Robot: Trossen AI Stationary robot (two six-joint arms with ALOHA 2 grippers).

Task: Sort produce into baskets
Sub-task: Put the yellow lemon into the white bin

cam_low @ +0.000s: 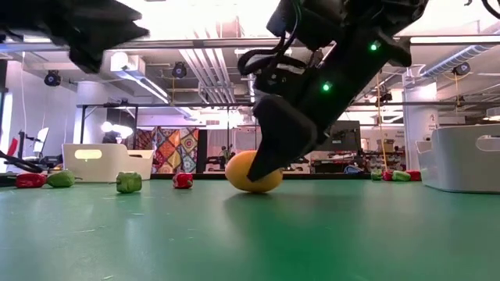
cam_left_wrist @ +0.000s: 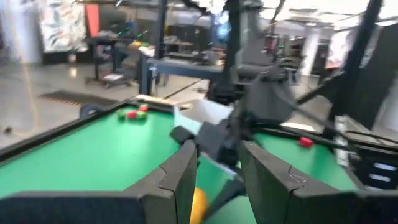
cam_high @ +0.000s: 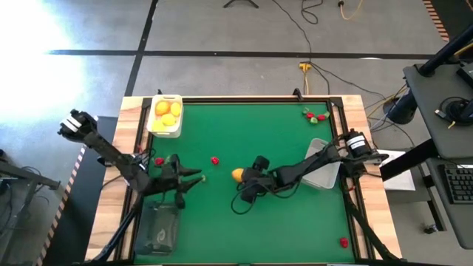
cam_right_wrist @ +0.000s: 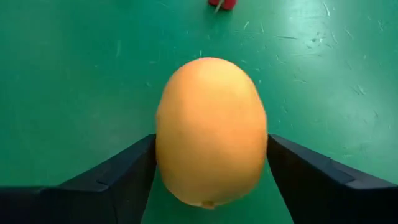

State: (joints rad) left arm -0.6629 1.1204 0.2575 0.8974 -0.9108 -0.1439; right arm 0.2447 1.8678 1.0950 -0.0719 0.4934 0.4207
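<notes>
Right gripper (cam_right_wrist: 211,180) straddling an orange lemon-like fruit (cam_right_wrist: 211,130) mid-table on the green mat (cam_high: 251,140).

Its fingers stand wide on either side of the fruit; whether they press it cannot be told. The left gripper (cam_high: 194,177) hovers near the dark basket (cam_high: 157,227), jaws partly apart and empty. A white basket (cam_high: 164,127) with yellow fruit sits at the far-left corner, a pale basket (cam_high: 321,166) by the right edge. Red and green pieces (cam_high: 316,116) lie at the far-right corner, one red piece (cam_high: 215,159) between the grippers. A workshop lies beyond.
</notes>
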